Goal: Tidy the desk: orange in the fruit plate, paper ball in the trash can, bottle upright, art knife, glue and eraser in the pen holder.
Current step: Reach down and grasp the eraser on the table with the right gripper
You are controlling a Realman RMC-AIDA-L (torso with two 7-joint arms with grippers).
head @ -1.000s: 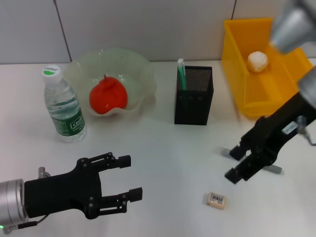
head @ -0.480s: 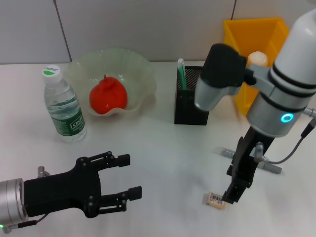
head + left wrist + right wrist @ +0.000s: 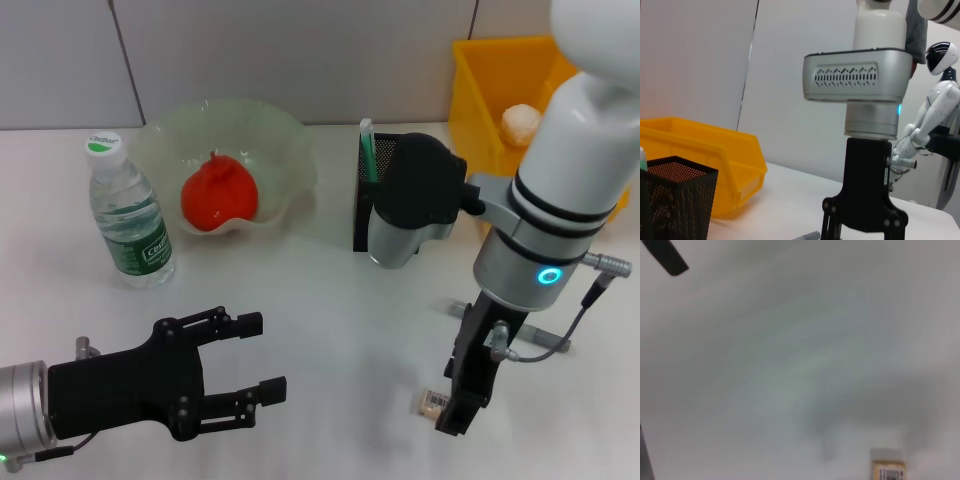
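Observation:
The eraser [image 3: 430, 401] lies near the table's front edge, also seen close up as the eraser [image 3: 887, 468]. My right gripper [image 3: 452, 414] points straight down right beside it, open, nothing between its fingers. The grey art knife [image 3: 548, 340] lies just behind that gripper. The orange [image 3: 218, 195] rests in the fruit plate [image 3: 285, 135]. The bottle [image 3: 128, 215] stands upright at the left. The pen holder [image 3: 385, 165] holds a green-and-white stick [image 3: 367, 148]. The paper ball [image 3: 521, 122] sits in the trash can [image 3: 490, 150]. My left gripper [image 3: 245, 360] hovers open at the lower left.
My right arm's grey elbow [image 3: 415, 205] hangs in front of the pen holder and hides part of it. The left wrist view shows the right gripper [image 3: 865, 222] beside the trash can [image 3: 705, 155] and the pen holder [image 3: 675, 200].
My right arm has swung over the table and brought its gripper down and leftward to the eraser. Its elbow now covers part of the pen holder. The left arm has not moved.

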